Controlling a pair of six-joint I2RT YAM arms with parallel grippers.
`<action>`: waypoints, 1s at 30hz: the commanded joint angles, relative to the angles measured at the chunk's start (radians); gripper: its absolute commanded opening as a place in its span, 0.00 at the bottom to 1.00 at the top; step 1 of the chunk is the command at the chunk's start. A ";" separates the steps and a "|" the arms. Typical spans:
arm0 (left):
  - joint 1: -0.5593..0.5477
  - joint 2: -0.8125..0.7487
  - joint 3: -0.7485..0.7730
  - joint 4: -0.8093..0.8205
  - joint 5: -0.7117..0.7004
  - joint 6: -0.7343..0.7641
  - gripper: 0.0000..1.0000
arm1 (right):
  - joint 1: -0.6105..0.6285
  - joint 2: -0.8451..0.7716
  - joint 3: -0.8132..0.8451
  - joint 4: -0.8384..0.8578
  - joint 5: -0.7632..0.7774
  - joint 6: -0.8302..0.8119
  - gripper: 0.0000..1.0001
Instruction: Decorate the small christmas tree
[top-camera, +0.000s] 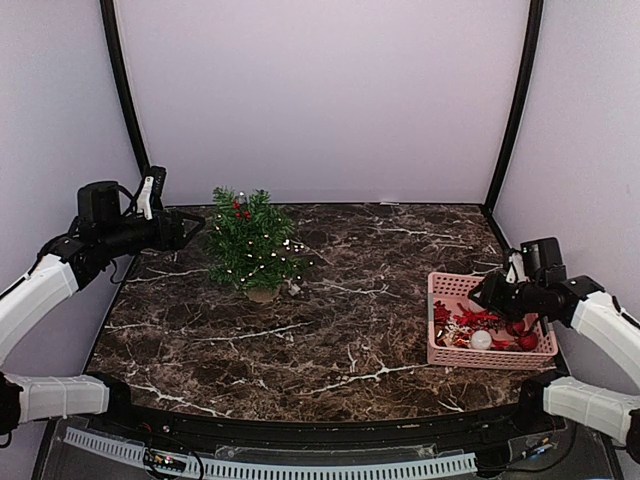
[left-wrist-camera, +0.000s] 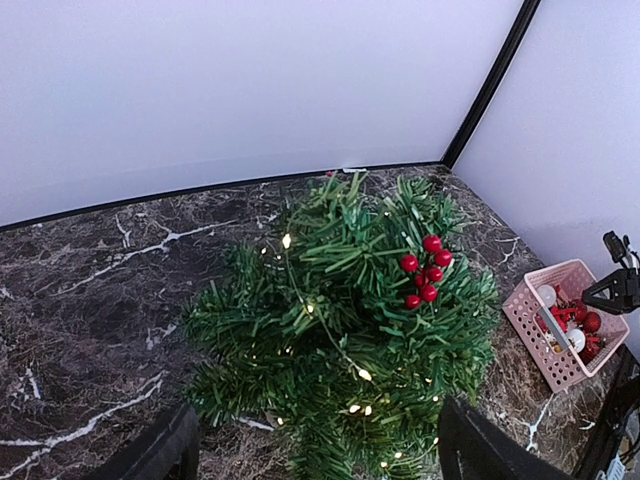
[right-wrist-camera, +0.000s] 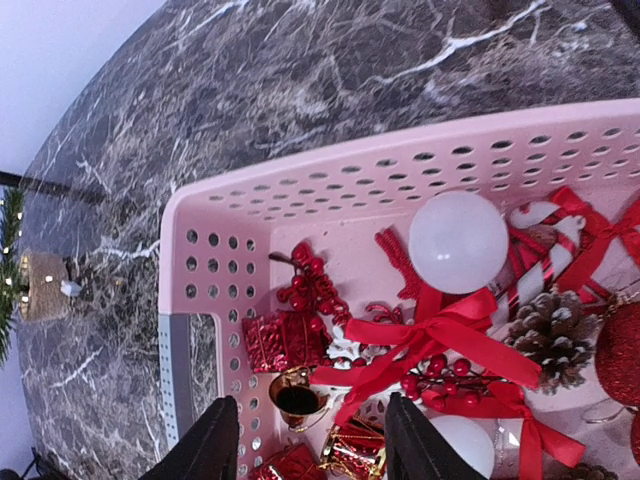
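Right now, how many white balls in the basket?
2: one white ball beside the pink basket wall, second white ball lower, partly under red ribbon. More may be buried.

**No writing to be read**

I can read no lettering, label, brand, number or sign in any of my three views. The small christmas tree (top-camera: 250, 242) shows none. The pink basket (top-camera: 432, 325), well to the right of the tree, shows none on its walls, and neither do the ornaments (top-camera: 470, 322) lying in it. Any marking on my own arms is too small to tell.
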 joint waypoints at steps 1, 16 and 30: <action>0.005 -0.019 -0.009 0.028 0.009 0.014 0.84 | 0.004 -0.053 0.066 -0.043 0.159 0.001 0.53; 0.006 -0.010 -0.011 0.028 0.009 0.012 0.84 | 0.042 0.141 0.026 0.032 0.125 0.097 0.38; 0.006 -0.001 -0.009 0.032 0.020 0.003 0.84 | 0.097 0.162 0.000 0.033 0.139 0.144 0.34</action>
